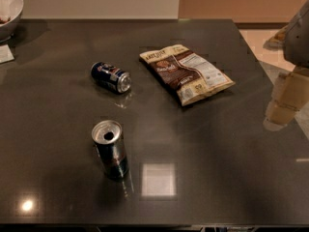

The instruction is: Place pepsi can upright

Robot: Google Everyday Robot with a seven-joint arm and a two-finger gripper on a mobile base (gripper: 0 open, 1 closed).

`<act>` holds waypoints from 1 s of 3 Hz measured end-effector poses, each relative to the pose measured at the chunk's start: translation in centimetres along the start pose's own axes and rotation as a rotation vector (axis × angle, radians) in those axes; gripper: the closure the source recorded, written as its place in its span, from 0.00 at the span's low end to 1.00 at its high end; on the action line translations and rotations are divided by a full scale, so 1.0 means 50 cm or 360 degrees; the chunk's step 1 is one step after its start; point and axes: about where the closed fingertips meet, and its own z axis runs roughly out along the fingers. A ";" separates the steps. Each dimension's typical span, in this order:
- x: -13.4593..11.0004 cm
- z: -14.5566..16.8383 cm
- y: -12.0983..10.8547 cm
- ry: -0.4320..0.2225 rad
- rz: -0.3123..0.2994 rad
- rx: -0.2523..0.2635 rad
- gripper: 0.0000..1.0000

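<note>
The pepsi can [110, 77], short and dark blue with red-and-white marks, lies on its side on the dark table [217, 168], left of centre towards the back. Its silver end faces front-right. My gripper [285, 105] is at the far right edge of the view, over the table's right edge. It is well away from the can and holds nothing that I can see.
A taller slim can [110, 149] with an opened silver top stands upright in front of the pepsi can. A chip bag [186, 72] lies flat to the can's right. A white bowl [8, 8] sits at the back left corner, with a paper slip [5, 54] beside it.
</note>
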 end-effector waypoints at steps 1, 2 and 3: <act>0.000 0.000 0.000 0.0000 0.0000 0.0000 0.00; -0.026 0.007 -0.023 0.0000 -0.0012 -0.0004 0.00; -0.066 0.020 -0.060 -0.0025 -0.0050 -0.0013 0.00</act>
